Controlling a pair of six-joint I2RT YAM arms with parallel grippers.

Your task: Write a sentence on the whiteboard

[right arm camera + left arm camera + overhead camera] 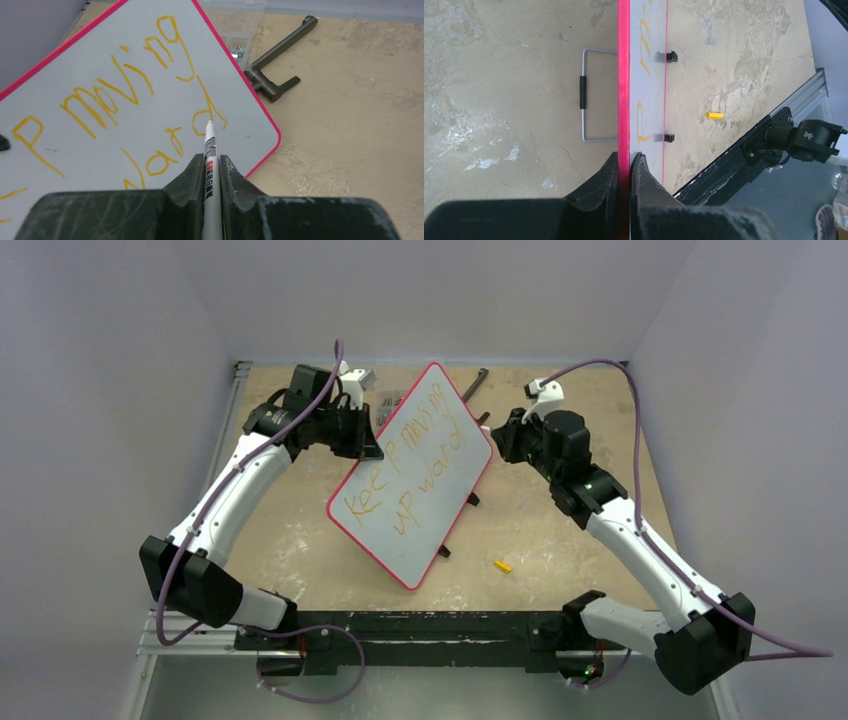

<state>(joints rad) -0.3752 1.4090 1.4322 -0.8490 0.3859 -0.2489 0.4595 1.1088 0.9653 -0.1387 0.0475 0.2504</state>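
**Whiteboard** (420, 540): large, rectangular, pale grey-white face, thin red frame, small black feet. Stands tilted on the tan tabletop between both arms.
**Sentence** (100, 100): orange hand lettering across the whiteboard's face in two lines, "Keep moving / upward".
**Left gripper** (628, 157): jaws pinched onto the whiteboard's red edge.
**Right gripper** (212, 162): clamped around a slim white marker pen (210, 142), its tip at the final "d".
**Yellow cap** (502, 565): small, near the whiteboard's footed edge.
**Dark metal handle** (277, 60): beyond the whiteboard's far corner.
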